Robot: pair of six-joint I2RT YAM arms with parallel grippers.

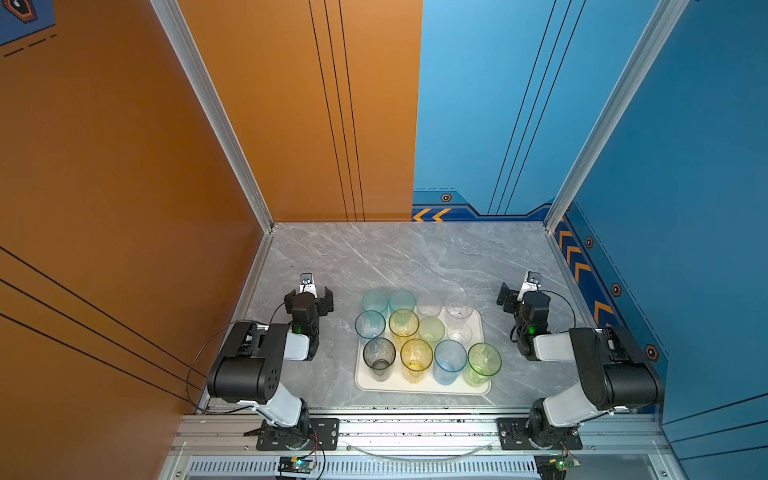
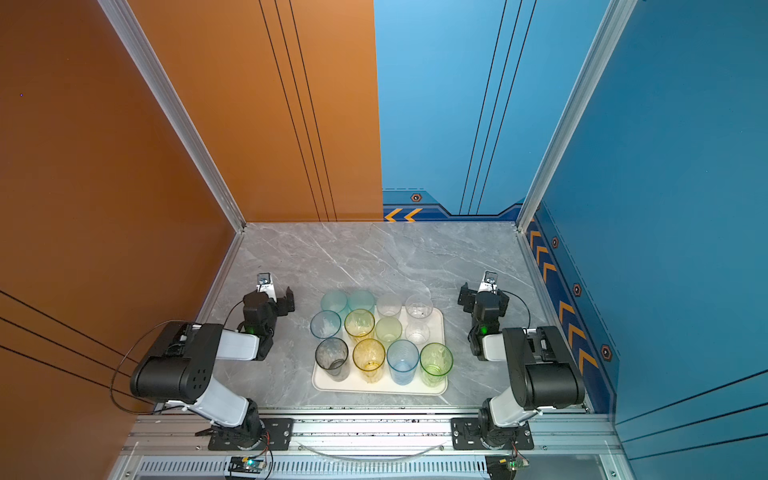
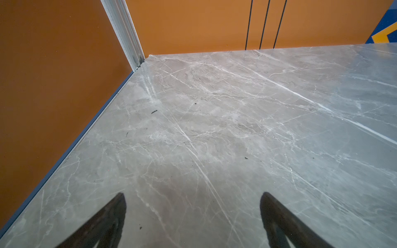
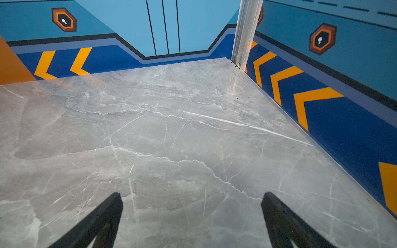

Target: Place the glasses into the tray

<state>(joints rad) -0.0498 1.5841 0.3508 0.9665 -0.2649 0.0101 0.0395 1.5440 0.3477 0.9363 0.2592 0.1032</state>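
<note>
Biggest stuff first: it's a booth with an orange wall (image 1: 124,166) on the left and a blue wall (image 1: 685,166) on the right. The base is a grey marble-look counter (image 1: 415,257), smooth and glossy, with just a few dark specks on it.

The cream tray (image 1: 415,387) sits near the counter's front edge, about midway between the two arms. The left gripper (image 3: 193,194) and right gripper (image 4: 192,194) hang off to either side, well apart from it. Both have their jaws spread wide with only counter between them.

All twelve glasses (image 1: 415,353) stand upright in three rows on the tray, packed nearly rim to rim. I can't tell if the two teal ones (image 1: 374,300) at the tray's far-left corner sit fully inside the rim.

My guess is they're light, stiff, thin-walled and slick, so they'd tip easily or clack into a neighbour. I'd pinch one wall over the rim from above, since there's no room around the sides. Job looks basically done.
</note>
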